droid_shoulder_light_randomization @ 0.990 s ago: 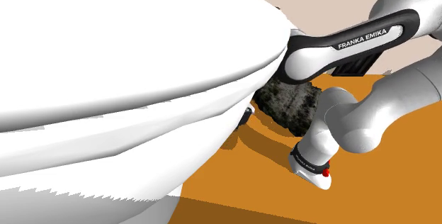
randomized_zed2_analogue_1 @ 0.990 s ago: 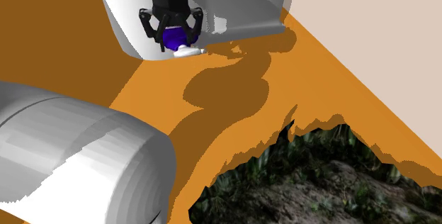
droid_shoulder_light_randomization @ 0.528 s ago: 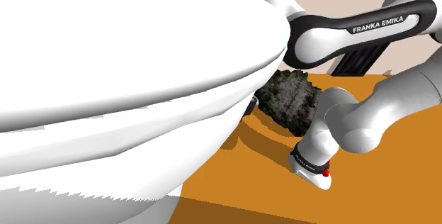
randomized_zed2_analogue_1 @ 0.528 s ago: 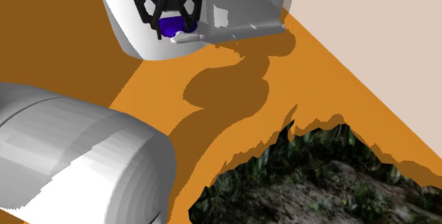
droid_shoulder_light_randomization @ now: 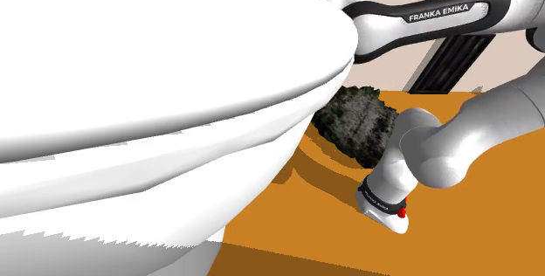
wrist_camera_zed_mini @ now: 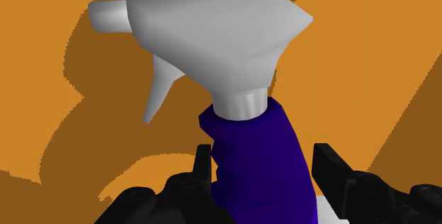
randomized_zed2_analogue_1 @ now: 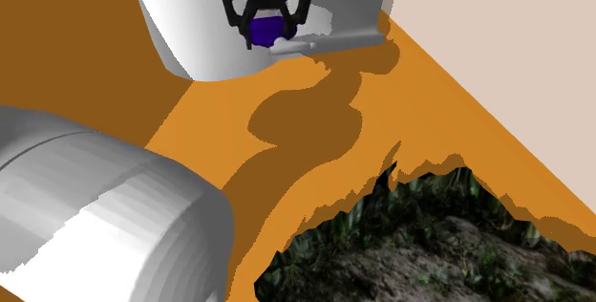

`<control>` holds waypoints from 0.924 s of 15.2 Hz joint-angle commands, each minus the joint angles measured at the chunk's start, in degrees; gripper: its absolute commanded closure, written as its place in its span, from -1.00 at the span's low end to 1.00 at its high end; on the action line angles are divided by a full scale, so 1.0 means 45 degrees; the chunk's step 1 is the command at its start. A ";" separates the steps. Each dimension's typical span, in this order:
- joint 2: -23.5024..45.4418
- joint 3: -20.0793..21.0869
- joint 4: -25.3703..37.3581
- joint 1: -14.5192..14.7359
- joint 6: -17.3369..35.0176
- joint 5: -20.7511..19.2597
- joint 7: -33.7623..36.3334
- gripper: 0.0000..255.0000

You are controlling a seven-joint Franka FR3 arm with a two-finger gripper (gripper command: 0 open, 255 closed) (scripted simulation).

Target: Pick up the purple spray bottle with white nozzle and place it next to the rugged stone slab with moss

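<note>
Your gripper is pinching the spray bottle: in the wrist view one black finger presses against the deep purple body and the other stands close on the far side, low on the bottle, below the neck. The pale grey-white nozzle sticks out past the fingertips, its trigger hanging free, with the orange surface and its darker shadow patches behind it and not touching it. In the second exterior view you see the bottle hanging nozzle-down in the jaws at the top of the picture, in front of a white block, with the arm's shadow stretched over the orange below. The mossy stone slab lies at that view's lower right, well apart from the bottle. In the shoulder view the slab rests on the orange surface between a large white rounded body and the arm, whose dark link reads FRANKA EMIKA.
</note>
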 commanded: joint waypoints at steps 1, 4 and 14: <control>0.0443 -0.0496 0.0385 -0.0340 0.0020 -0.0333 -0.0624 1.00; 0.1159 -0.1200 0.0981 -0.0775 0.0096 -0.0730 -0.1513 1.00; 0.4189 -0.3304 0.3868 -0.1800 0.0146 -0.1223 -0.4442 1.00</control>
